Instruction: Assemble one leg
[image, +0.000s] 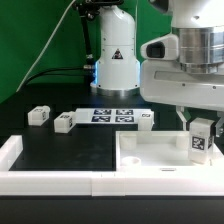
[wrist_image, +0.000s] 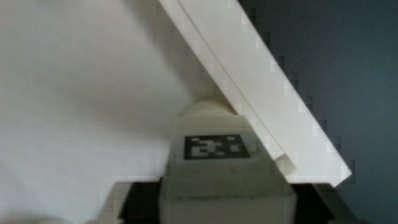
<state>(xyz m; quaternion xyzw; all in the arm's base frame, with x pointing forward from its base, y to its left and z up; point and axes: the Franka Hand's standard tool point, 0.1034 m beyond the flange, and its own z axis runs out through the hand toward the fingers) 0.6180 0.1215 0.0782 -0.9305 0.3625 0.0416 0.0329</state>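
Between the fingers of your gripper (image: 200, 137) sits the leg (image: 200, 142). The jaws are closed on its sides and hold it by its upper part, with the tag facing the exterior camera. The leg's long axis runs straight down from the tool, so the part you must screw in stands directly below the wrist, not off to either side.

Under it lies the large white tray-like piece (image: 150, 160), and the leg stands in the socket at that piece's corner at the exterior view's right. How far the leg's lower end is screwed in, you cannot tell from either view. The wrist view shows the leg (wrist_image: 217, 150) close against the raised rim (wrist_image: 249, 80). That socket looks like your target, so the coming move likely is to let go and regrip to screw the leg in.

Farther out on the black table (image: 70, 145), a second leg (image: 146, 118) lies beside the marker board (image: 112, 115), and a third leg (image: 64, 122) and a fourth leg (image: 38, 115) rest well apart from the tool.
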